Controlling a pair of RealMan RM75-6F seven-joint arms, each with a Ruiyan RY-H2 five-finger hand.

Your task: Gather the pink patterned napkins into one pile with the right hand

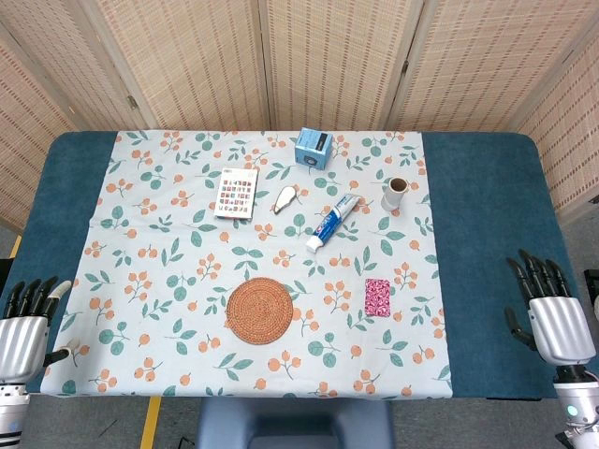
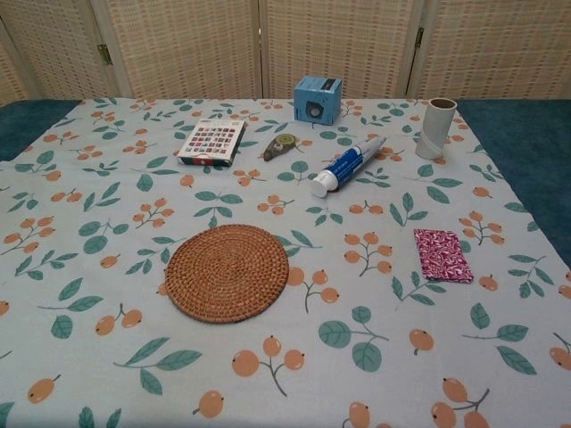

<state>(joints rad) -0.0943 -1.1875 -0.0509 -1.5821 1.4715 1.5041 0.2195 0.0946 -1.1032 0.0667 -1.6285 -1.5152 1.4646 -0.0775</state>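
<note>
Napkins (image 1: 377,297) are the point of the job, and only one pink patterned stack shows, lying flat on the leaf-and-berry cloth (image 1: 168,309) at about four o'clock from the middle of the desk (image 1: 487,234), just to the three o'clock side of the round woven mat (image 1: 260,310) and well apart from it. Whether it is a single napkin or several already stacked cannot be told from either view; no second pink piece is visible anywhere. The work looks to be at its very start: the reach has not begun. The right hand (image 1: 552,313) sits at the desk's edge at about four o'clock, over the bare blue surface, fingers extended and spread, holding nothing and touching nothing. The left hand (image 1: 26,323) rests at the eight o'clock edge, likewise empty with fingers straight. The next move, as I judge it, calls for the right hand to travel toward nine o'clock onto the cloth, come down over the pink stack and press or pinch its thin edge; a flat, limp thing like that may slide or fold instead of lifting. Farther back, near twelve o'clock, stand a blue box (image 1: 314,147), a toothpaste tube (image 1: 332,223), a cardboard tube (image 1: 395,193) and a patterned card pack (image 1: 236,193), none in the way.
</note>
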